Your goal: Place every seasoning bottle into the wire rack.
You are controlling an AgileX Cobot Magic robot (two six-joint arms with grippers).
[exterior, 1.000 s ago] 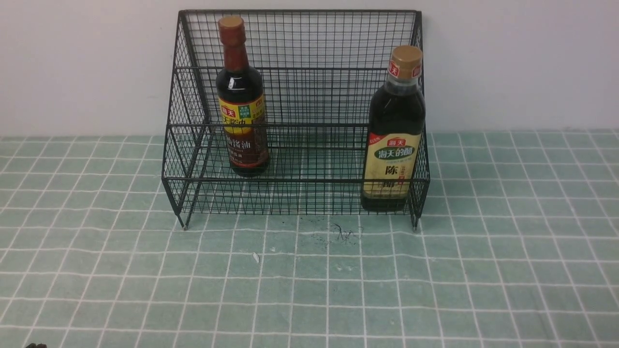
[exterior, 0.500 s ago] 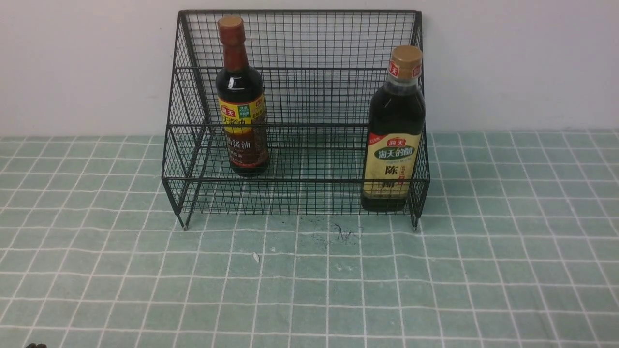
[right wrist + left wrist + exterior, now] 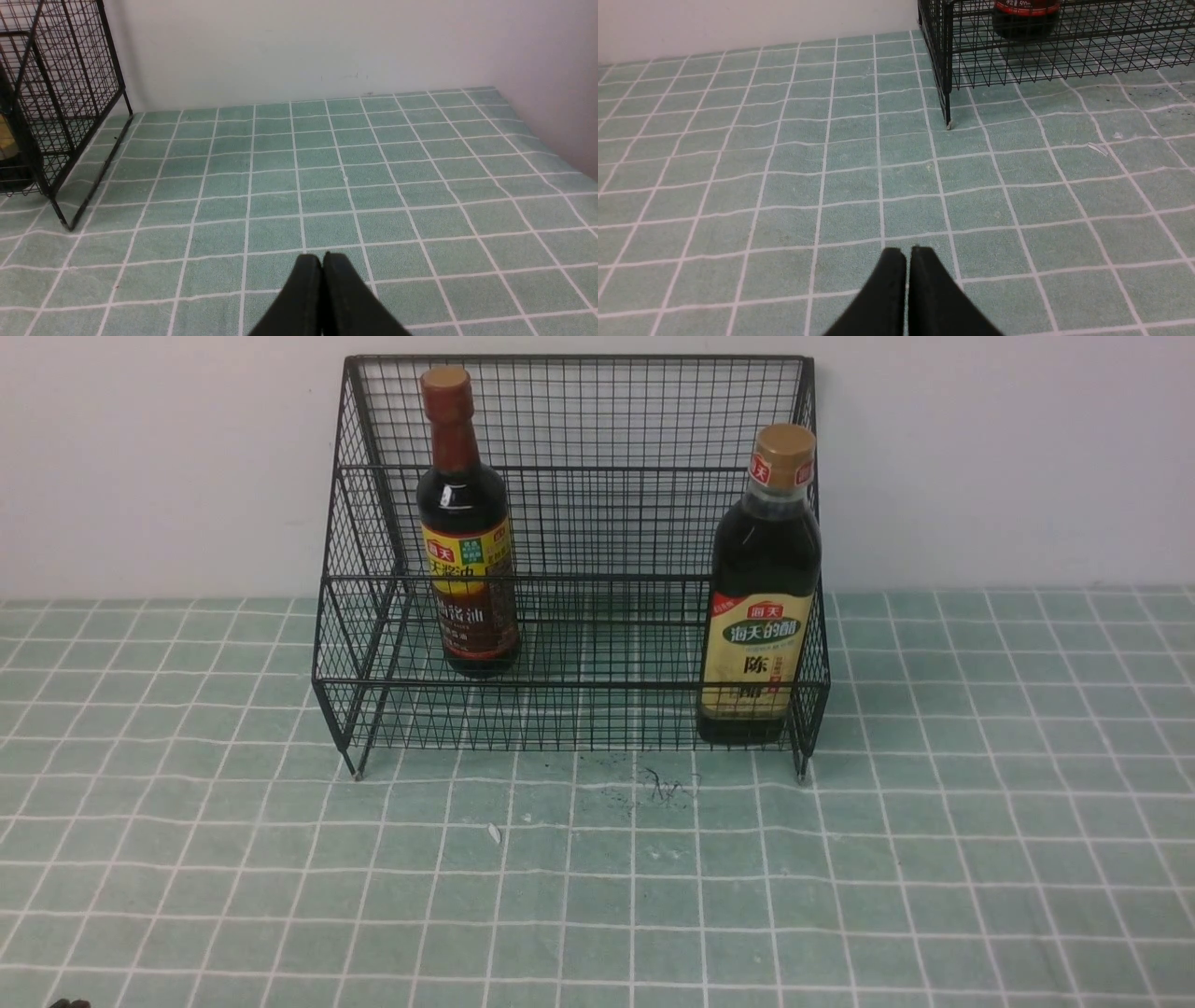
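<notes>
The black wire rack (image 3: 569, 686) stands against the wall. Inside it, upright on the left, is the slim seasoning bottle (image 3: 464, 532) with a red-brown cap. The wider tan-capped seasoning bottle (image 3: 764, 597) stands upright at the rack's right front corner. In the left wrist view my left gripper (image 3: 908, 251) is shut and empty over the cloth, well short of the rack (image 3: 1017, 56); the slim bottle's base (image 3: 1024, 18) shows through the mesh. My right gripper (image 3: 322, 256) is shut and empty, right of the rack's side (image 3: 60, 107). Only a dark tip of my left gripper shows in the front view, at the bottom left edge.
A green checked cloth (image 3: 597, 877) covers the table up to a white wall (image 3: 980, 457). A dark scribble mark (image 3: 653, 786) and a small white scrap (image 3: 494, 833) lie in front of the rack. A side wall (image 3: 560, 70) bounds the table at the right.
</notes>
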